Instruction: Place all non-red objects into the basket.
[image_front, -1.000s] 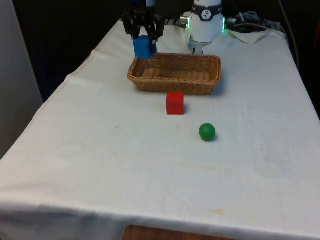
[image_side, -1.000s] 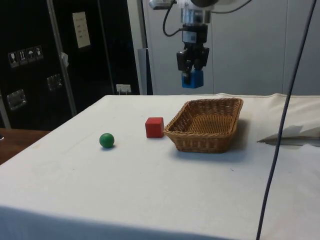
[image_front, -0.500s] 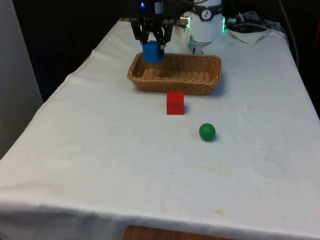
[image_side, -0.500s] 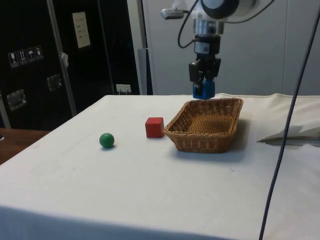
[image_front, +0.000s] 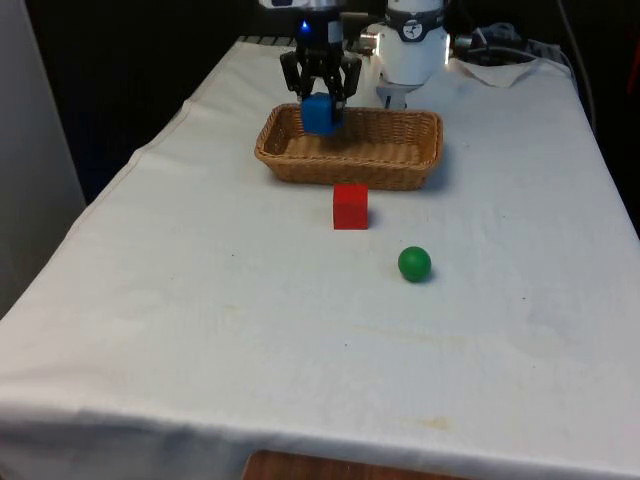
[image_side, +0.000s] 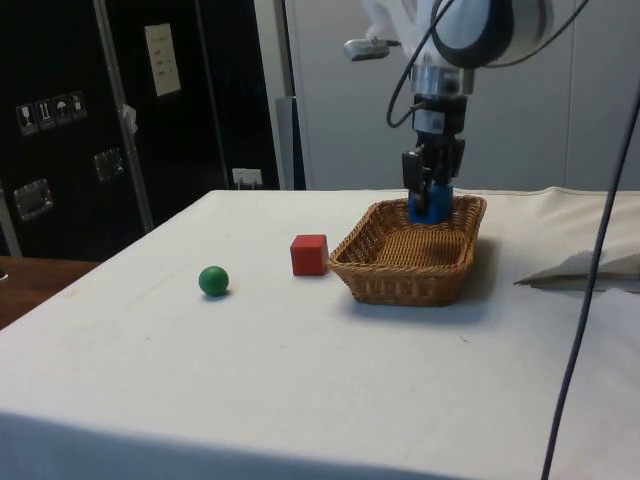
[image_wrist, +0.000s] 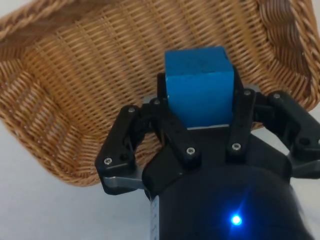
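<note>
The blue cube is seen clamped between the two black fingers of the gripper, its sides pressed against them and its lower part projecting below their tips. In the wrist view the blue cube is framed against the woven floor of the wicker basket, so it is placed over the basket's interior. The jaws are closed to the cube's width and nothing else is touched by them.

In the front view the cube is held above the part of the basket towards the front view's left and near its far rim. In the side view the gripper is seen lowered to the level of the basket's rim, with the blue cube partly below that rim; whether the cube is resting on the basket floor cannot be told.

Outside the basket, a red cube is set on the white cloth just beside the basket's near wall. A green ball is found further towards the camera and to the front view's right, apart from the red cube. Nothing is seen standing between the gripper and the basket's floor.
</note>
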